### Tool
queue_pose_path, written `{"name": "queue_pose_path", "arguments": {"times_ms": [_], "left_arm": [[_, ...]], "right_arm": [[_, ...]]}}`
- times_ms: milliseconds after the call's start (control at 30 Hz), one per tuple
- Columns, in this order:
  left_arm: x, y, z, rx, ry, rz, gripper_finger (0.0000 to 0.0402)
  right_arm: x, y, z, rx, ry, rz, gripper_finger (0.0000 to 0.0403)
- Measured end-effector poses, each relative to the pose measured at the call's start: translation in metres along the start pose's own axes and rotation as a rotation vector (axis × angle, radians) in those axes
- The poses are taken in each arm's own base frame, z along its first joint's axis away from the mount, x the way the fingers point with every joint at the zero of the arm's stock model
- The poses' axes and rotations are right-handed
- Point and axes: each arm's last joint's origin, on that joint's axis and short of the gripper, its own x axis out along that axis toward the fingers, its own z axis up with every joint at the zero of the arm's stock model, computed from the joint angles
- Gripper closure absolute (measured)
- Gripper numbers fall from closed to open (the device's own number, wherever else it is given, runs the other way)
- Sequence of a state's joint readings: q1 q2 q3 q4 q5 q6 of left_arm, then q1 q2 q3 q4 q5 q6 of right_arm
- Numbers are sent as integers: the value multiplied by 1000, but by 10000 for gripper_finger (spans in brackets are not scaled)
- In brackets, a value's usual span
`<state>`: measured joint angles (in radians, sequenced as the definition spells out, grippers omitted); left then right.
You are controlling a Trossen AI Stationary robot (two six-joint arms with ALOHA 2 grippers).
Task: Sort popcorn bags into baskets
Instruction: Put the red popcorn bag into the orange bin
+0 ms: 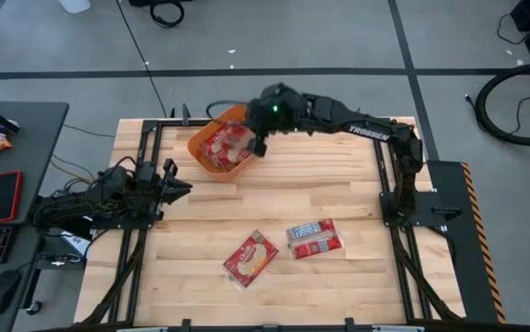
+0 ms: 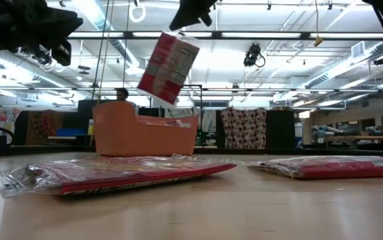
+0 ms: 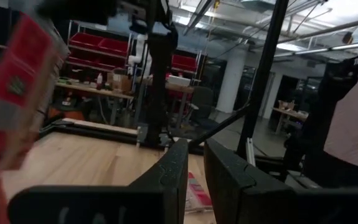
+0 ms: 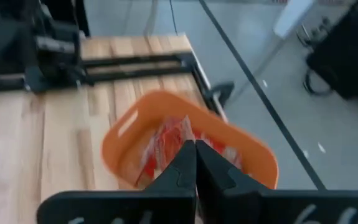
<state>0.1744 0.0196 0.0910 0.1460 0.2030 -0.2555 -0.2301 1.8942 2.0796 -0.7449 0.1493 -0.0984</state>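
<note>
The orange basket (image 1: 211, 164) (image 2: 144, 137) stands at the table's far side with red popcorn bags (image 1: 218, 148) lying in it. My right gripper (image 1: 259, 140) (image 2: 186, 23) hangs over the basket's right end, shut on one more red popcorn bag (image 2: 168, 67). Two bags lie flat on the table's near half: one (image 1: 250, 258) (image 2: 118, 172) and another (image 1: 313, 238) (image 2: 331, 167) to its right. My left gripper (image 1: 183, 188) (image 3: 196, 180) waits low at the table's left side, its fingers a narrow gap apart, touching nothing. My right gripper pinches the popcorn bag at its upper edge (image 2: 181, 37) between the two fingers, coming from above and pointing down. The bag hangs tilted below the fingers, lifted clear above the basket's rim. In the right wrist view the shut fingers (image 4: 185, 165) cover the place of contact.
A side table at the left carries a slim red phone (image 1: 5, 195), a keyboard and a mouse. Black frame rails (image 1: 386, 175) run along the table's left and right sides. Bare wood lies between the basket and the two bags.
</note>
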Motion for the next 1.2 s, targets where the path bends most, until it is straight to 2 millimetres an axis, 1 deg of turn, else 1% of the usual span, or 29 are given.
{"name": "queue_pose_path", "arguments": {"times_ms": [167,267,400,600,700,800,867,933,1033,1133,1200], "left_arm": [[0,1,-1,14,2,37,345],[0,2,-2,13,7,55,345],[0,3,-2,12,6,76,345],[0,3,-2,23,3,89,345],[0,3,-1,52,-5,107,345],[0,4,-1,64,-9,130,345],[0,5,-1,68,-11,143,345],[0,5,-1,90,-11,154,345],[0,5,-1,137,-5,160,345],[0,5,-1,142,-5,161,345],[0,5,-1,144,-4,161,345]], "right_arm": [[3,-22,3,-36,-61,45,401],[10,-31,0,-39,-102,74,401],[25,-41,-10,-32,-125,101,401],[50,-51,-21,-72,-152,73,401],[64,-67,-28,-85,-149,37,401],[77,-86,-40,-79,-92,-27,401],[77,-96,-44,-67,-80,-43,401],[76,-103,-43,-66,-92,-58,401],[74,-102,-40,-88,-112,-64,401],[71,-103,-34,-84,-139,-62,401],[72,-100,-37,-64,-120,-27,401]]}}
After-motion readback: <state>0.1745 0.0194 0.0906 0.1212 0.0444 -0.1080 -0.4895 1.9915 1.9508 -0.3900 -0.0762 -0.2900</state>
